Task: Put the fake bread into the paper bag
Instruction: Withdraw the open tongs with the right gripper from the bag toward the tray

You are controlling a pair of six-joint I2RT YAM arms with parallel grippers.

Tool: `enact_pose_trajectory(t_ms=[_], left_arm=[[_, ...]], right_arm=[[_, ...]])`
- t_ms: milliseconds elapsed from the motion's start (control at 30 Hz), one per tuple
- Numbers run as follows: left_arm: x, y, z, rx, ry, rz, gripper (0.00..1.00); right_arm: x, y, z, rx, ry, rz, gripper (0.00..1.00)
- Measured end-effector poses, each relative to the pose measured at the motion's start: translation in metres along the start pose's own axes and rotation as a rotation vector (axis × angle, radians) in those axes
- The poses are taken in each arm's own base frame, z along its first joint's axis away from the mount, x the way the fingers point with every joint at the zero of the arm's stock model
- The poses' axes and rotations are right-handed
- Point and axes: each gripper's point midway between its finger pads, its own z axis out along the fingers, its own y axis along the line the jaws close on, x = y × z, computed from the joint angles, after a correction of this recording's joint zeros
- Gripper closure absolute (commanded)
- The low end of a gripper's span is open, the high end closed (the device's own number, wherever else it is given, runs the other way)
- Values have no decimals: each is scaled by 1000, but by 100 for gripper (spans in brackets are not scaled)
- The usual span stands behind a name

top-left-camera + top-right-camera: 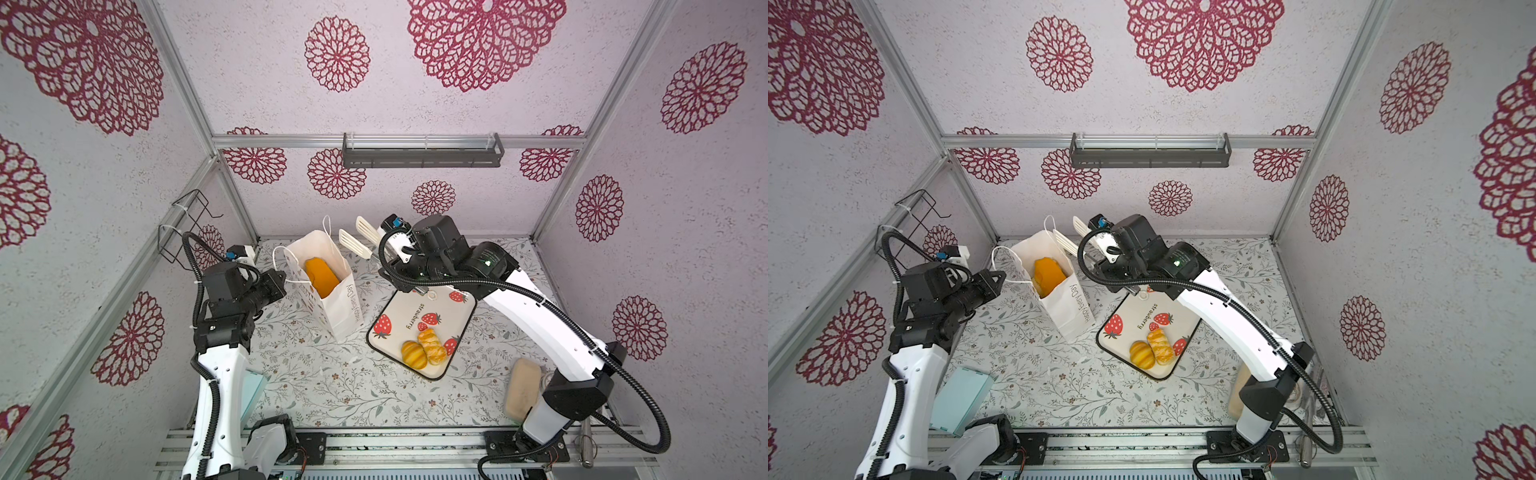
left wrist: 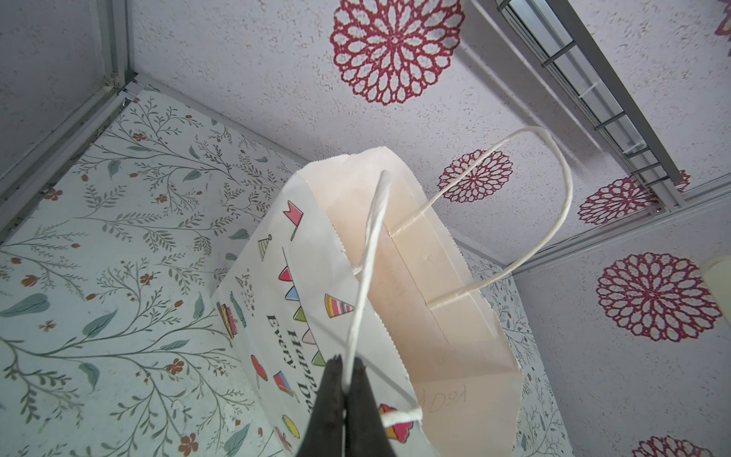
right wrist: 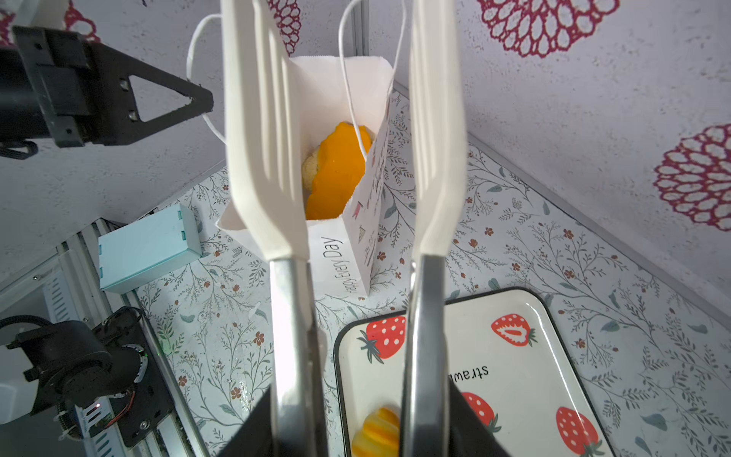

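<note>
Fingers [image 2: 328,399] of the left gripper [image 2: 347,362] pinch shut on the cord handle [image 2: 370,253] of the paper bag [image 1: 338,309], which stands left of the tray [image 1: 455,320] with one fake bread [image 1: 321,276] inside. The right gripper [image 3: 362,389] clamps tongs [image 3: 269,158], blades apart and empty, beside the bag's mouth. Two pastries [image 1: 414,354] lie on the tray's near end.

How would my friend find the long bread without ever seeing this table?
Find the white strawberry tray to the right of the tall bag in a top view. Two golden breads lie touching at its near end. The long bread is the right-hand one, twisted with pale patches, while its neighbour, the roll, is round and ridged.
</note>
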Motion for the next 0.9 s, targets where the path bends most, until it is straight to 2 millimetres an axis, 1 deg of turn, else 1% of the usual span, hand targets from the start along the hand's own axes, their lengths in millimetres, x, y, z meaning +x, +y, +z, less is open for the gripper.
enact_pose_trajectory(t_ms=[333, 667, 900], left_arm=[[1, -2, 1, 13, 6, -1, 100], [1, -2, 3, 15, 11, -10, 100], [1, -2, 3, 16, 10, -10, 100]], right_arm=[[50, -14, 1, 68, 101, 53, 52], [88, -27, -5, 106, 168, 118, 52], [120, -44, 1, 146, 249, 180, 51]])
